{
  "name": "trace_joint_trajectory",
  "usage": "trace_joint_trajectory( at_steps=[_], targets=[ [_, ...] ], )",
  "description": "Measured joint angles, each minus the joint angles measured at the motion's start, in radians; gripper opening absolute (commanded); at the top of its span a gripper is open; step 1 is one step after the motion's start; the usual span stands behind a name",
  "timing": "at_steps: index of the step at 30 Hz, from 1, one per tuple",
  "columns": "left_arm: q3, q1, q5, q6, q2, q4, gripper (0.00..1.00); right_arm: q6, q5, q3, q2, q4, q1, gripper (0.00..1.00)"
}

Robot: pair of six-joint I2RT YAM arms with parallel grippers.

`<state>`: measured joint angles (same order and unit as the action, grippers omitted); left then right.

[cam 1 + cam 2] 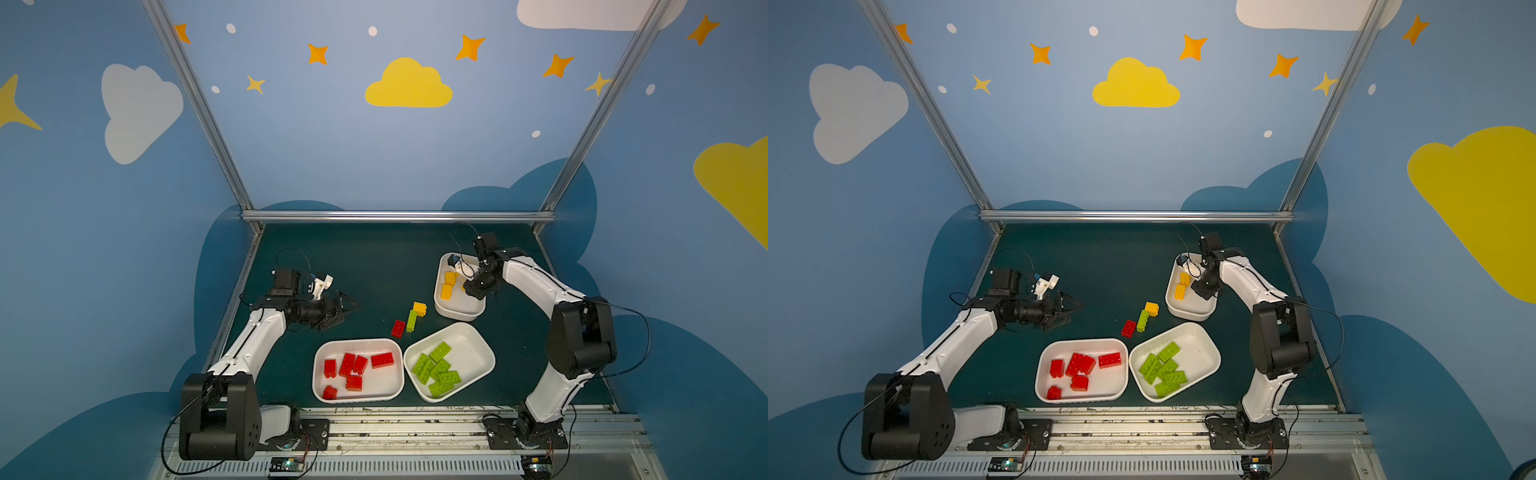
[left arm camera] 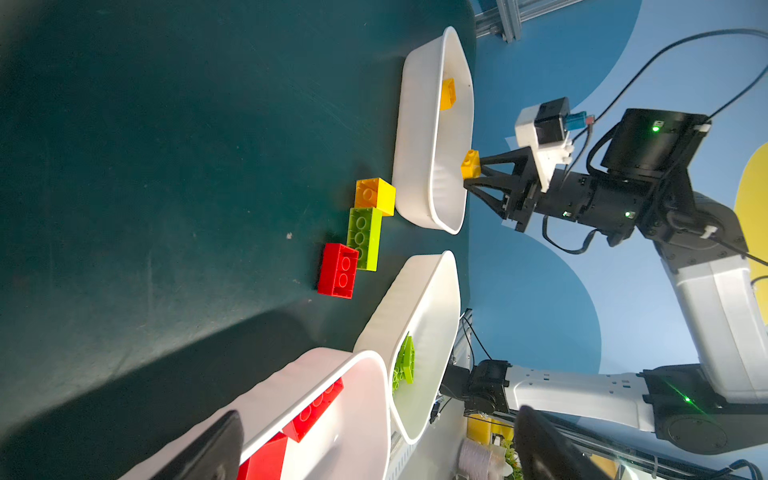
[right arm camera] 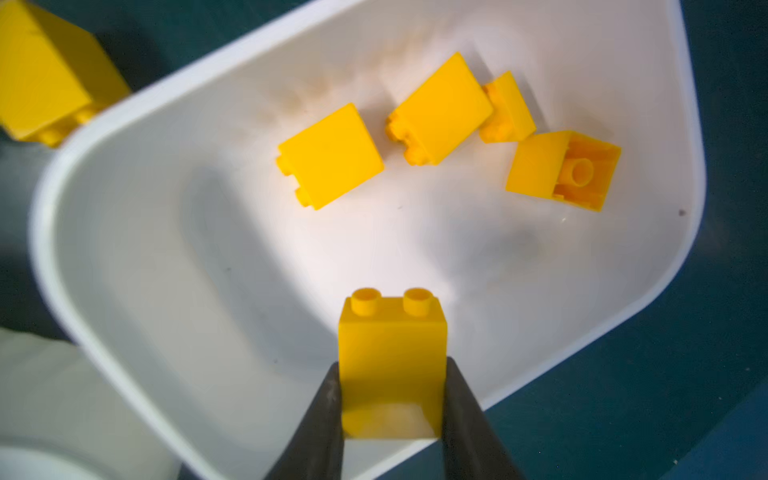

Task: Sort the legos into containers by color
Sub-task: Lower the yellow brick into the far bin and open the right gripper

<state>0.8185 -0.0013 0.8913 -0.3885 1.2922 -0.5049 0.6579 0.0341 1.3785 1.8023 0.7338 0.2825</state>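
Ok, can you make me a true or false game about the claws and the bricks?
The right claw grips a yellow brick above the yellow tray. True.
The left claw grips a red brick. False: it is open and empty.
Every brick is in a tray. False: a loose red brick, a loose green brick and a loose yellow brick lie on the table.
The red tray holds only red bricks. True.
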Motion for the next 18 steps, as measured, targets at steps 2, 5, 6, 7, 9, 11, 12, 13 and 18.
trace_joint_trajectory(
  at_steps=[2,5,6,7,9,11,12,13,18],
  targets=[
    [0.000,-0.001,0.000,-0.003,0.000,0.005,0.99,0.002,0.010,0.023,0.042,-0.012,-0.006,0.27],
    [0.000,-0.002,-0.001,-0.008,0.000,0.011,1.00,-0.001,0.019,0.087,0.121,-0.019,-0.011,0.29],
    [0.000,-0.002,-0.001,-0.009,0.000,0.011,1.00,-0.005,0.023,0.114,0.150,-0.018,-0.011,0.31],
    [0.000,-0.002,-0.001,-0.008,0.000,0.012,0.99,-0.011,0.026,0.137,0.175,-0.020,-0.011,0.33],
    [0.000,-0.002,-0.002,-0.008,0.000,0.012,1.00,-0.025,0.029,0.181,0.227,-0.022,-0.011,0.40],
    [0.000,-0.002,-0.002,-0.008,0.000,0.011,1.00,-0.040,0.029,0.208,0.262,-0.021,-0.011,0.54],
    [0.001,-0.002,-0.003,-0.008,0.000,0.008,1.00,-0.048,0.028,0.218,0.275,-0.019,-0.011,0.59],
    [0.003,-0.002,-0.004,-0.008,0.000,0.002,1.00,-0.054,0.028,0.226,0.283,-0.015,-0.010,0.62],
    [0.034,-0.004,-0.006,-0.001,0.000,-0.025,1.00,-0.086,-0.003,0.232,0.253,0.016,-0.006,0.68]
  ],
)
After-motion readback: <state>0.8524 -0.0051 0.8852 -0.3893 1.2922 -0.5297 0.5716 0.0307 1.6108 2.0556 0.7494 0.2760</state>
